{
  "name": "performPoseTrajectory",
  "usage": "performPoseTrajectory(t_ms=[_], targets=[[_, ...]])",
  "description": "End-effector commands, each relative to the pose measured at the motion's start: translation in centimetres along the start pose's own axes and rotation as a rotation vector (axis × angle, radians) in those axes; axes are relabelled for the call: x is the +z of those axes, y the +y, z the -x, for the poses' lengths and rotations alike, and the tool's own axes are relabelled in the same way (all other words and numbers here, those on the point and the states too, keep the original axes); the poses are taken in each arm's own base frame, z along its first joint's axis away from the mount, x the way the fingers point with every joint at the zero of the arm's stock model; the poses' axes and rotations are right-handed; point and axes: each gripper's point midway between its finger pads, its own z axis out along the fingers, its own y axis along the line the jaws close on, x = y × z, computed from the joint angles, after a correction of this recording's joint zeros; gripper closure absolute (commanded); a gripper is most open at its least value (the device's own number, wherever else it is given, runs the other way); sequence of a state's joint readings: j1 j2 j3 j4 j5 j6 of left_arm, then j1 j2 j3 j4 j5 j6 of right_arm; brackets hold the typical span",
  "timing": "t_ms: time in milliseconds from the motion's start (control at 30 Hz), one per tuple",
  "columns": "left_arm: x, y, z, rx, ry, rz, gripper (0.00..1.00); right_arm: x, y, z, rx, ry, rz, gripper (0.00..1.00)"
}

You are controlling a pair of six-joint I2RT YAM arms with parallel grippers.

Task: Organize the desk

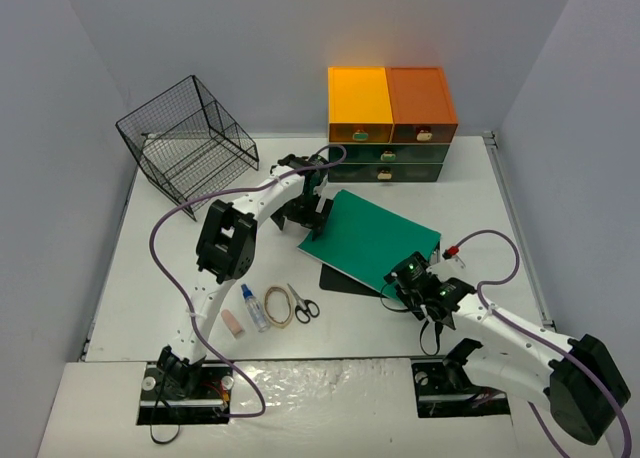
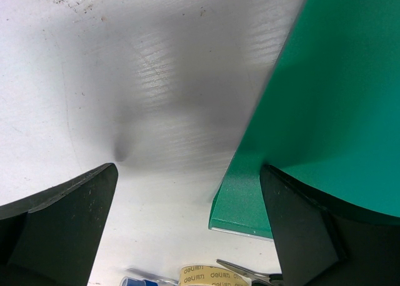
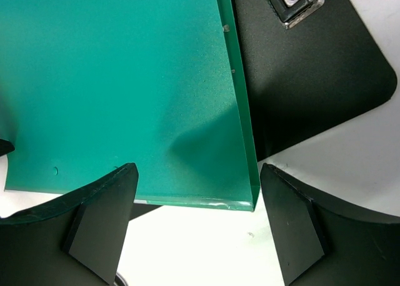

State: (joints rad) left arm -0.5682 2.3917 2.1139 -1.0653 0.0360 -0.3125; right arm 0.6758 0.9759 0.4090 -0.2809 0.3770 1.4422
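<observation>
Table [image 1: 150, 268]: white top, carrying every item; spanning the whole work area btwn grey walls.
Green folder [image 1: 375, 240]: lying at ctr of table, turned at an angle to its edges, overlapping a black clipboard.
Black clipboard [image 3: 306, 80]: lying under the folder; a rounded corner and the metal clip [image 3: 292, 0] are showing past the folder's edge in R wrist view.
L claw [image 2: 189, 170]: hanging spread wide over the folder's L edge, one finger over bare table, the other over green; pinching nothing.
R claw [image 3: 199, 170]: hanging spread over the folder's near corner; the corner is sitting btwn its fingers.
Far side: wire basket [image 1: 190, 143] is standing at far L; drawer unit [image 1: 392, 123] w/ orange top is standing at far ctr.
Near L: eraser [image 1: 232, 324], glue bottle [image 1: 254, 308], tape roll [image 1: 279, 305] and scissors [image 1: 303, 304] are lying in a row, close together, apart from the folder.
</observation>
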Motion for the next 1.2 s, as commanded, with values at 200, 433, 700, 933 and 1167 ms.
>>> performPoseTrajectory(t_ms=[200,433,700,933,1167], targets=[[1.2,1.1,-2.2,0.042,0.092,0.069,0.03,0.8,1.2,-0.2,0.003,-0.016,0.049,0.24],[1.4,1.1,-2.4,0.044,0.099,0.069,0.03,1.0,1.9,-0.4,-0.003,-0.012,0.099,0.29],[1.4,1.1,-2.4,0.044,0.1,0.066,0.03,0.3,2.5,-0.2,0.025,-0.011,0.185,0.92],[1.2,1.1,-2.3,0.042,0.092,0.066,0.03,-0.2,2.6,-0.2,0.026,-0.005,0.197,1.0],[-2.8,1.9,-0.7,0.044,-0.01,0.097,0.03,-2.1,4.7,1.3,0.005,-0.032,0.23,1.0]])
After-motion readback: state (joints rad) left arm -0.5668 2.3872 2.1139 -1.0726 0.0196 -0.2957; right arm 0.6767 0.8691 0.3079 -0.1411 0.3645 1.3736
